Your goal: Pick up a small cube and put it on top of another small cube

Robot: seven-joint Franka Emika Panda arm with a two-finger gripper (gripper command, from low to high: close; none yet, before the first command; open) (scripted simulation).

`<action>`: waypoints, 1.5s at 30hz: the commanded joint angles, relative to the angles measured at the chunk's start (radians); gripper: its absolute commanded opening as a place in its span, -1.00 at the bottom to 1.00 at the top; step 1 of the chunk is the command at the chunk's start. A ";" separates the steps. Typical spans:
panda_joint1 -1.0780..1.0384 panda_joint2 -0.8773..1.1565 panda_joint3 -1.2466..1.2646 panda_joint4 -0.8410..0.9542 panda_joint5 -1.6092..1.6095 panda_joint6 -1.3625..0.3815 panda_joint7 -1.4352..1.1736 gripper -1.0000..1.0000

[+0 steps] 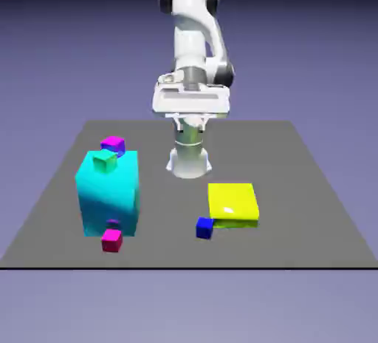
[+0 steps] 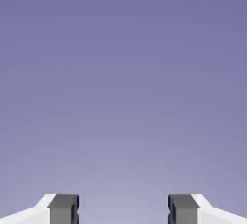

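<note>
The end effector (image 1: 190,126) was positioned above the tabletop (image 1: 159,249), toward its rear edge, in front of the arm's base (image 1: 189,162). Its fingers (image 2: 63,210) were spread apart, with nothing between them. The hand view showed only the fingers and the plain backdrop (image 2: 123,73).

Six solids of distinct colors were located as follows. The cyan block (image 1: 109,197), the largest, stood upright near the tabletop's left edge, as seen in the exterior view. The green cube (image 1: 105,161) appeared at the top of the cyan block, tilted in outline; its exact seating could not be determined. The purple cube (image 1: 113,145) showed at the block's rear upper edge, partly hidden; its support could not be determined. The magenta cube (image 1: 112,241) lay just in front of the cyan block, near the tabletop's front left corner. The yellow block (image 1: 232,201) lay flat, right of center.

The blue cube (image 1: 204,228) rested on the tabletop, beside the yellow block's front left corner, toward the front edge. Contact between these two could not be confirmed. A small dark purple patch (image 1: 114,224) was visible low on the cyan block, directly above the magenta cube.
</note>
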 commanded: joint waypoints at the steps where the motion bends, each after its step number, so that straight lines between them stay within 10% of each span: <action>1: -0.006 0.036 0.009 0.018 0.003 -0.031 0.013 0.00; 22: -0.143 0.797 0.194 0.389 0.072 -0.683 0.279 0.00; 29: -0.121 0.954 0.178 0.363 0.053 -0.508 0.292 0.00; 30: -0.121 0.954 0.178 0.363 0.053 -0.508 0.292 -1.00; 45: -0.367 0.535 -0.077 0.605 0.139 -1.092 0.582 -1.00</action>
